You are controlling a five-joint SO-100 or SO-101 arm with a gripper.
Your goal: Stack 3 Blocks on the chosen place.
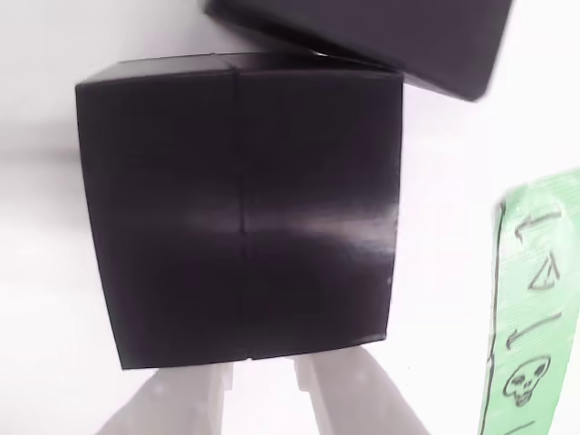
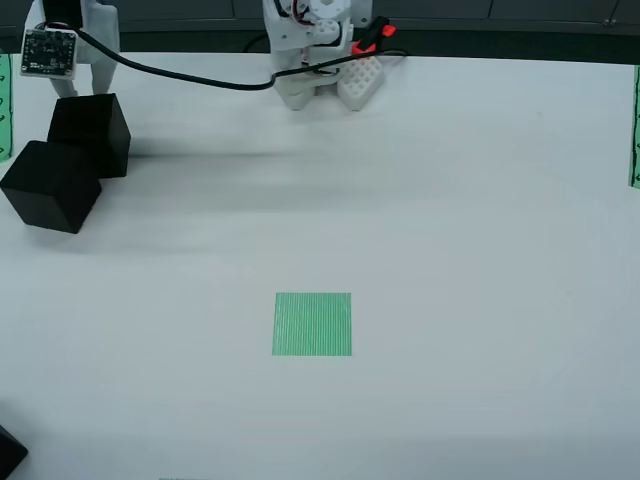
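Black cube (image 1: 240,208) is sitting dead ahead of the pincer (image 1: 263,385) in the wrist view, white fingers (image 1: 349,394) spread and released, gripping nothing, tips at its near edge. In the overhead view it's touching another block (image 2: 50,185) at the worktop's (image 2: 480,200) far left, well apart from the green striped patch (image 2: 312,323).

We've got a white tabletop (image 2: 480,250) spread wide in the overhead view. Along the right side of the close view runs a green striped band (image 1: 535,299), with black arrows and a little skull (image 1: 526,381) drawn on it. More green bands peek in at the overhead's left (image 2: 5,105) and right edges (image 2: 635,125).
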